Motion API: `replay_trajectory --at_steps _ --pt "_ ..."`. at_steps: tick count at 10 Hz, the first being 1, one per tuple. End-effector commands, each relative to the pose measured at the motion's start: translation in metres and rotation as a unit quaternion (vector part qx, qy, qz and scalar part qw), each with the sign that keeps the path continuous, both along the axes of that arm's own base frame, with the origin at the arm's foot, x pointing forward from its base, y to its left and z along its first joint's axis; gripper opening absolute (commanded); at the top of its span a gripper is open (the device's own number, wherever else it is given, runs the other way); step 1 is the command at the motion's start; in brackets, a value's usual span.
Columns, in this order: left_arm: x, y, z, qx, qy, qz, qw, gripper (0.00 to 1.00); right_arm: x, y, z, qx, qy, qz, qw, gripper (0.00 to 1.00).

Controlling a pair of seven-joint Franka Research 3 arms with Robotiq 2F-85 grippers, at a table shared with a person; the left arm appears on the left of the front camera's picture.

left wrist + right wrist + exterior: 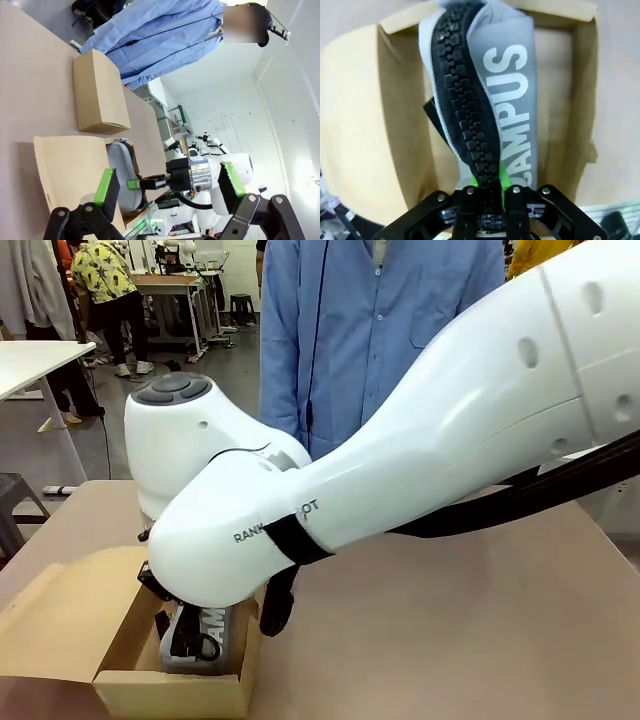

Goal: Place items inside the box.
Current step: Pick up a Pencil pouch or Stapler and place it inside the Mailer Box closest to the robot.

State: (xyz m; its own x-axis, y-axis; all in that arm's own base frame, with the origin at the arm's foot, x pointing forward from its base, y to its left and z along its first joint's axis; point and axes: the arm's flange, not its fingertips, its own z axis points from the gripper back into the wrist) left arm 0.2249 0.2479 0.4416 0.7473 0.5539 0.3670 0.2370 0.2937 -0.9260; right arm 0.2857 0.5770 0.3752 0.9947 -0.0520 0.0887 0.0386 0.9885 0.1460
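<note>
Right gripper (490, 185) is clenched on the zipper end of the grey pencil case (515, 100), which sits inside the box (400, 125), between its walls, with the flap lid (60, 630) lying open beside the box. Left gripper (170, 186) hangs off to the side of the box, fingers spread and empty. The smaller cardboard box (97, 92) sits closed just beyond the box.

The grey zip pencil case (212, 628) sits inside the long brown cardboard box (170, 692) at the near left of the table (450, 630), with the box's wide flap lid (60, 625) spread leftward. The smaller brown cardboard box (100, 92) lies beyond it, toward the blue-shirted person (370, 330) at the far side.
</note>
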Motion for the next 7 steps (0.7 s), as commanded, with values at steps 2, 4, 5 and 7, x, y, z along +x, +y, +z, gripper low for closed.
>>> replay_trajectory --at_steps 2,4,5,7 --pt "0.0005 -0.0003 0.0011 -0.004 -0.016 0.003 1.0 1.0 0.006 0.0121 -0.0044 -0.024 0.042 0.003 0.999 0.11" --pt "0.0005 -0.0003 0.0011 -0.004 -0.016 0.003 1.0 1.0 0.0092 0.0088 -0.0035 -0.019 0.035 -0.002 0.999 0.11" --pt "0.0005 -0.0003 0.0011 -0.004 -0.016 0.003 1.0 1.0 0.0099 0.0078 -0.0036 -0.021 0.033 -0.004 0.999 0.11" --pt "0.0005 -0.0003 0.0011 -0.004 -0.016 0.003 1.0 1.0 0.0101 0.0049 -0.0038 -0.017 0.029 -0.001 0.999 0.67"
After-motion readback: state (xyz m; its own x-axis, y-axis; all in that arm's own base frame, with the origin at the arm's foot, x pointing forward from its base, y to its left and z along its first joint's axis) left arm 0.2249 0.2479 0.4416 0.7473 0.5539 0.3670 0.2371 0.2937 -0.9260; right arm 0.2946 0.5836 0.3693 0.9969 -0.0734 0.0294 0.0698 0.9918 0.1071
